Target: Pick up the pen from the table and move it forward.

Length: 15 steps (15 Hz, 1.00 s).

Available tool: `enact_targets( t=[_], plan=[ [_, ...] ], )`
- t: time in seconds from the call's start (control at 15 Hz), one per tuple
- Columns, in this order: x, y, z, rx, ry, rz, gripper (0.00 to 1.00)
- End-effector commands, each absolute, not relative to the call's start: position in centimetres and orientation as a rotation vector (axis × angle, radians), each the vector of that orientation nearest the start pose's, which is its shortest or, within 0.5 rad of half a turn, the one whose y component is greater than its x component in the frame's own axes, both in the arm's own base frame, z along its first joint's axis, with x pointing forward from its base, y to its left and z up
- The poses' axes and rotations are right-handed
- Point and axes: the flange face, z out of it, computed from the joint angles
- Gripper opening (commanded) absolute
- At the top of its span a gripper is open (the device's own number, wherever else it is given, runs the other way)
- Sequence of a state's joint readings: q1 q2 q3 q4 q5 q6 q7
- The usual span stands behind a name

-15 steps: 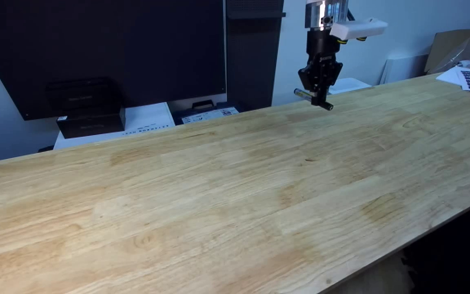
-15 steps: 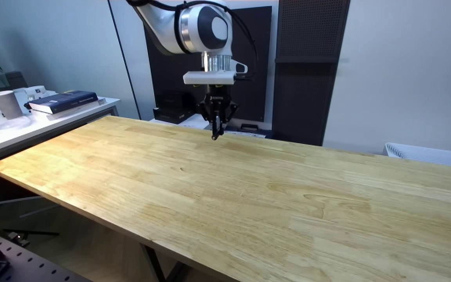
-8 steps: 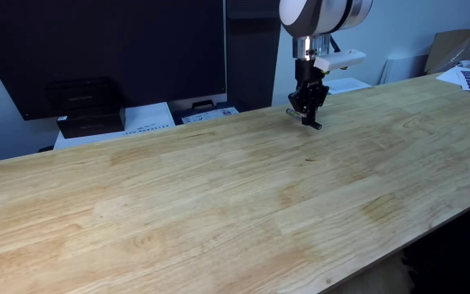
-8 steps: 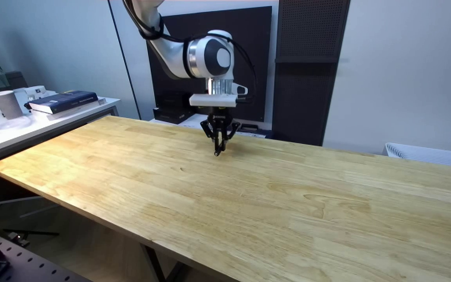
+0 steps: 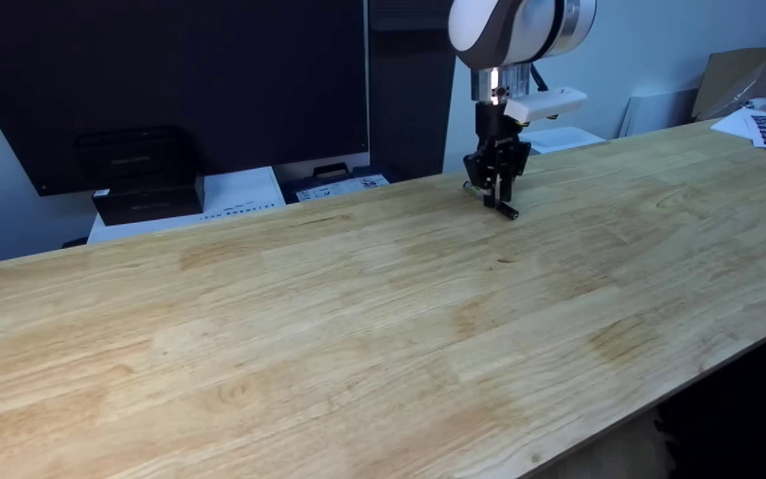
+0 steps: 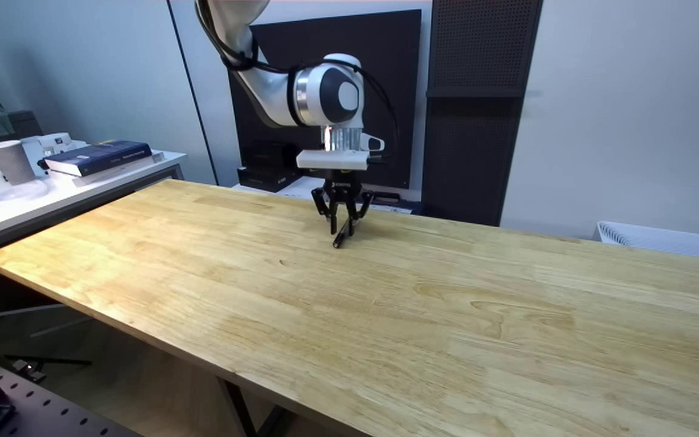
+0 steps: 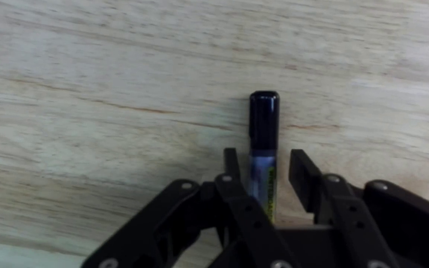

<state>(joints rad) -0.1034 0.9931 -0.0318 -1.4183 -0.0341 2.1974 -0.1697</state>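
A long wooden table (image 5: 290, 346) is stretched across the foreground of both exterior views, its grain and seams plainly shown. Toward its far edge the pen (image 7: 264, 152) is laid, flat on the wood as far as can be judged, its dark cap turned to the near side; its pale, printed barrel is partly covered by the gripper (image 6: 342, 233). The step in hand is judged to be the setting-down, with the pen let go on the tabletop. For the next move the gripper should be raised straight up, so that the pen is neither nudged nor rolled.

The fingers (image 7: 304, 178) are parted moderately, one on each side of the barrel. In the wrist view a strip of wood is shown between the pen and each fingertip, so nothing is grasped; whether the barrel is brushed lower down, where it is hidden, is not shown.

Above the gripper, the arm (image 5: 522, 26) is seen. Farther back, a black box (image 5: 147, 201) is set below a big dark board (image 5: 190, 80).
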Motion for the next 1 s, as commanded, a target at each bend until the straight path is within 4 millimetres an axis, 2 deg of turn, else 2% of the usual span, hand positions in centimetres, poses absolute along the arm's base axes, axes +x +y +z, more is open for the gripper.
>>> enact_targets(
  t=[0.0, 0.27, 0.47, 0.6, 0.73, 0.93],
  plan=[
    [69.3, -8.2, 10.3, -3.153, -0.112, 0.301, 0.71],
    [69.1, -6.7, 13.6, -3.167, -0.142, 0.215, 0.98],
    [68.0, -5.8, 15.6, -3.164, -0.146, 0.207, 1.00],
    [66.5, -5.2, 16.8, -3.152, -0.150, 0.252, 1.00],
    [64.5, -4.5, 18.0, -3.123, -0.200, 0.308, 1.00],
    [61.0, -3.4, 19.8, -3.121, -0.184, 0.376, 1.00]
  ],
)
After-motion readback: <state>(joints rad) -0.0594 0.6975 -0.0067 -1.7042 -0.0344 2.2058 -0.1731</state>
